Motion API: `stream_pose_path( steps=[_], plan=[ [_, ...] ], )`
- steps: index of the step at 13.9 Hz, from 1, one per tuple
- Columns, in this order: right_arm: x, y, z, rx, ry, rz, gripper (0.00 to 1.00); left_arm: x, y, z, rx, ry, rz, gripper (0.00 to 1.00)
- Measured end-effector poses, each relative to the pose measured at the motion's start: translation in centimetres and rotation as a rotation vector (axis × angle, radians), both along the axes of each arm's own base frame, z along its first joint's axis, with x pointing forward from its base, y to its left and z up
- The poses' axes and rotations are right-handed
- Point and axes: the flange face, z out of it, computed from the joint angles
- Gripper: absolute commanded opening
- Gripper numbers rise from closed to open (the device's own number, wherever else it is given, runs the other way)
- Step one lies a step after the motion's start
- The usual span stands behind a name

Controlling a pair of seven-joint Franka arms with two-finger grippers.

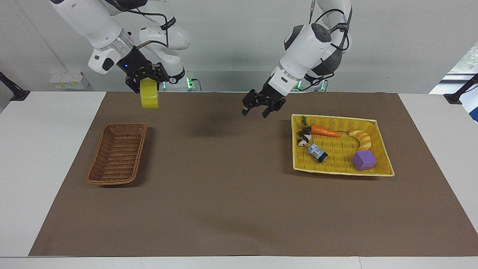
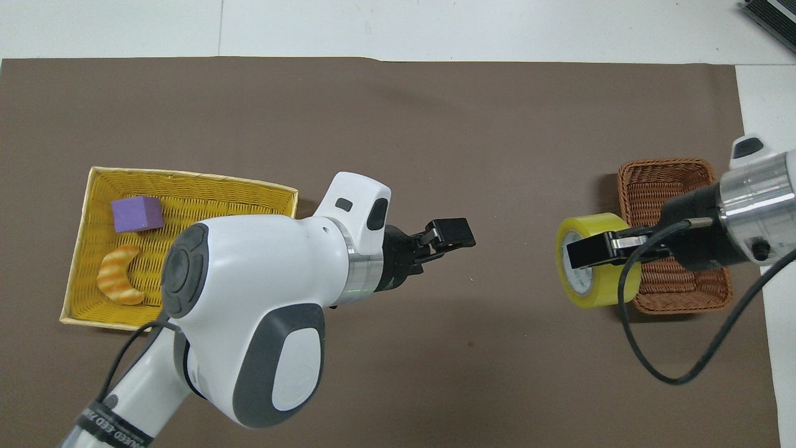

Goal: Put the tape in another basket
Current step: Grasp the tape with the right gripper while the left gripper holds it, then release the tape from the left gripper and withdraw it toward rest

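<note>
Holding tape, right pincer, basket unobstructed

Carrot hidden overhead by arm
</note>
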Motion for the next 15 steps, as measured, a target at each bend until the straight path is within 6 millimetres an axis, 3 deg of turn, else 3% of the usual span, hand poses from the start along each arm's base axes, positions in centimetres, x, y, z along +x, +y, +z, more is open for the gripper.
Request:
stream_pose_path(
  steps=[2, 4, 6, 10, 12, 15],
  plan=[
    [0.2, -2.3, -0.4, -0.113, -0.016, 0.022, 0.00, 1.9, 3.8, 0.6, 0.087, -0.017, -0.032, 1.00],
    [1.0, -4.9, -2.1, -0.228, -0.039, 0.040, 0.00, 3.9, 8.6, 2.0, 0.141, -0.021, -0.088, 1.00],
    [2.9, -6.5, -6.1, -0.324, -0.053, 0.074, 0.00, 5.4, 13.5, 2.7, 0.227, -0.035, -0.173, 1.00],
    [7.8, -7.3, -15.6, -0.482, -0.047, 0.202, 0.00, 6.8, 21.9, 3.3, 0.354, -0.017, -0.297, 1.00],
    [8.8, -7.4, -18.4, -0.508, -0.028, 0.237, 0.00, 6.7, 24.3, 4.1, 0.423, 0.019, -0.327, 1.00],
    [8.7, -7.4, -19.7, -0.510, -0.019, 0.238, 0.00, 6.5, 25.9, 5.7, 0.448, 0.034, -0.334, 1.00]
  ],
)
